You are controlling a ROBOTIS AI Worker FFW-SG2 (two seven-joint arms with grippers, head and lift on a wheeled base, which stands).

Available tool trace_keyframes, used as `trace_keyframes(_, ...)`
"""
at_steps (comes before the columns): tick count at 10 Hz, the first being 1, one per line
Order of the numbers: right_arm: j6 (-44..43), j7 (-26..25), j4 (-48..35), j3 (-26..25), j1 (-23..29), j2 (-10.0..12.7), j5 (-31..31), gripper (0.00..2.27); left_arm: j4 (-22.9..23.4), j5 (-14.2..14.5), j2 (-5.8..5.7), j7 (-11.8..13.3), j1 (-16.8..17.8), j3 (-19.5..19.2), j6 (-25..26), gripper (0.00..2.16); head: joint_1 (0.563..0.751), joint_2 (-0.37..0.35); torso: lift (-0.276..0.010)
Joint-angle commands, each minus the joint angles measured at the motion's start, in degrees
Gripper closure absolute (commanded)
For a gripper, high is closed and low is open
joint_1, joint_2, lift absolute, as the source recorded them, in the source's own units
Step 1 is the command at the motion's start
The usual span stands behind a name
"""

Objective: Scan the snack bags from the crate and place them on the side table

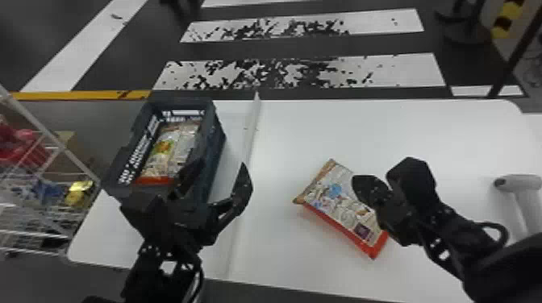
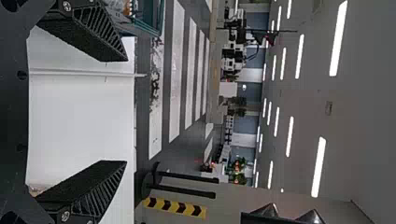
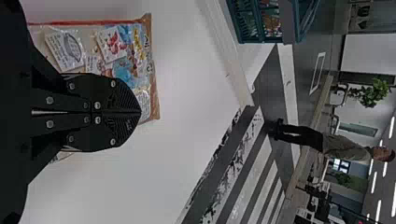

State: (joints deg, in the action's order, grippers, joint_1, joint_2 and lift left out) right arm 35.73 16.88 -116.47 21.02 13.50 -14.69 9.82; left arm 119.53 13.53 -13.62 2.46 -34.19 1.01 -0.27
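While more snack bags [image 1: 165, 151] lie inside a dark crate [image 1: 217, 143] on the robot's left, a single bag [image 1: 336, 201] rests flat and aslant on the white table [image 1: 403, 129], as seen in the head view, with a raised divider [image 1: 250, 133] between bag and crate. The left gripper [image 1: 221, 163] stands beside the crate, its fingers spread. The right gripper [image 1: 359, 184] is poised over one long side of the lone bag, and a pale handheld scanner [image 1: 520, 183] rests well apart at the table's right-hand side.

In the left wrist view, the two fingers are wide apart with nothing between them, and part of the crate shows beyond one of them.

In the right wrist view, the fingers are pressed together above the bag's printed face, pinching nothing that can be seen; whether the tips touch the wrapper cannot be told.

The step in hand appears to be the handling of one bag taken singly, around its scan; whether it has been scanned is unclear. If not, the next move likely calls for the right gripper to spread, go to the scanner and bring it over the bag's code. If so, the left gripper would be due to dip into the crate for another.
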Motion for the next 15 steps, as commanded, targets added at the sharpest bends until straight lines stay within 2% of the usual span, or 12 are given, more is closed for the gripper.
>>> trace_keyframes(1, -0.26, 0.96, -2.18, 2.01, 2.41, -0.25, -0.68, 2.26, 0.00, 0.09, -0.18, 0.09, -0.08, -0.30, -0.11, 0.10, 0.695, 0.189, -0.081)
trace_keyframes(2, -0.26, 1.66, -2.01, 3.15, 2.68, -0.25, -0.68, 2.26, 0.00, 0.09, -0.18, 0.09, 0.00, -0.39, -0.29, 0.10, 0.695, 0.230, -0.081)
trace_keyframes(5, -0.61, 3.16, -0.69, 6.40, 2.06, 0.01, -0.77, 2.26, 0.00, 1.06, -0.27, 0.18, 0.00, -1.71, -0.29, 0.10, 0.695, 0.293, -0.081)
trace_keyframes(8, -0.79, 3.42, 4.85, 10.79, -2.25, 0.63, -0.68, 2.26, 0.26, 1.14, -0.10, 0.09, 0.00, -1.80, -0.11, 0.10, 0.695, 0.344, -0.081)
trace_keyframes(11, -1.14, 3.51, 12.23, 14.05, -6.90, 2.38, 0.37, 2.26, 0.70, 1.06, 0.17, 0.00, -0.17, -1.62, 0.06, 0.10, 0.695, 0.350, -0.081)
trace_keyframes(15, -2.02, 1.93, 19.96, 15.63, -11.47, 4.76, 4.15, 2.26, 0.79, 0.79, 0.26, -0.18, -0.26, -1.27, 0.24, 0.10, 0.695, 0.350, -0.081)
